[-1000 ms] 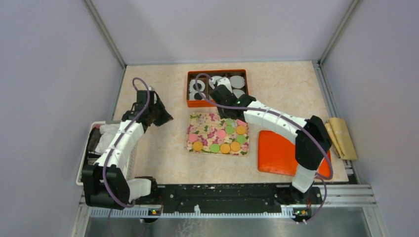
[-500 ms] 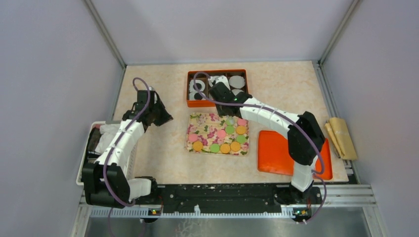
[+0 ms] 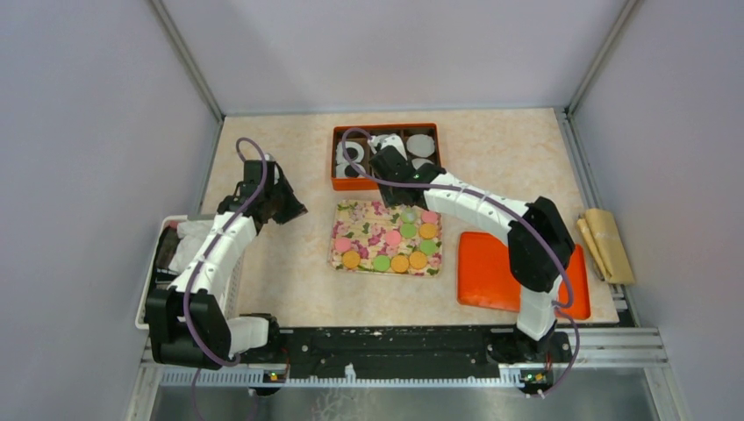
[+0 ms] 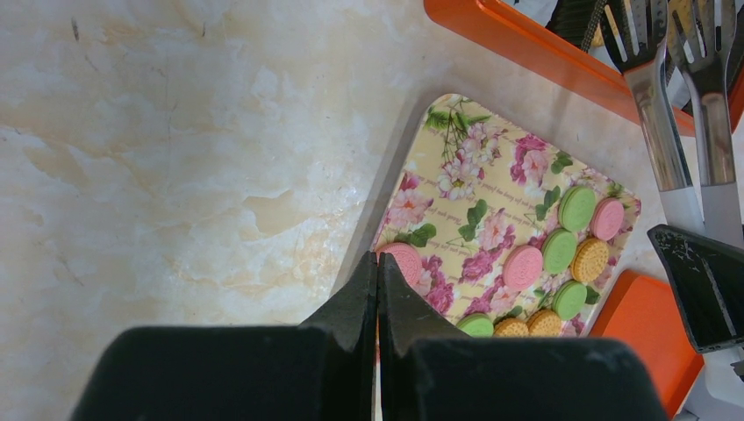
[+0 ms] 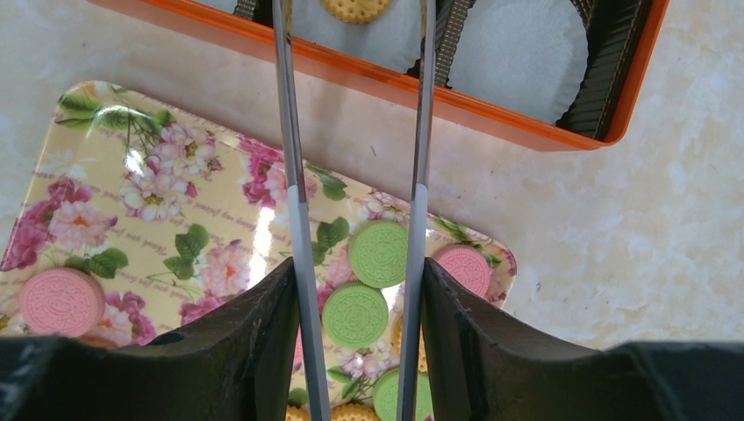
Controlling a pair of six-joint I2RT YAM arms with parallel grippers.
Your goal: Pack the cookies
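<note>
Cookies (image 3: 397, 248) crowd floral tray (image 3: 355, 228) beside orange box (image 3: 386, 183).

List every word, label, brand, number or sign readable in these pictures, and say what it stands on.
Nothing can be read for certain.
Floral tray: faint lines of script run across the pattern, too small and blurred to read.
Cookies, such as the pink cookie and the green cookie: a stamped relief on top, too small to make out.
Orange box, arms and table: no text visible.
</note>
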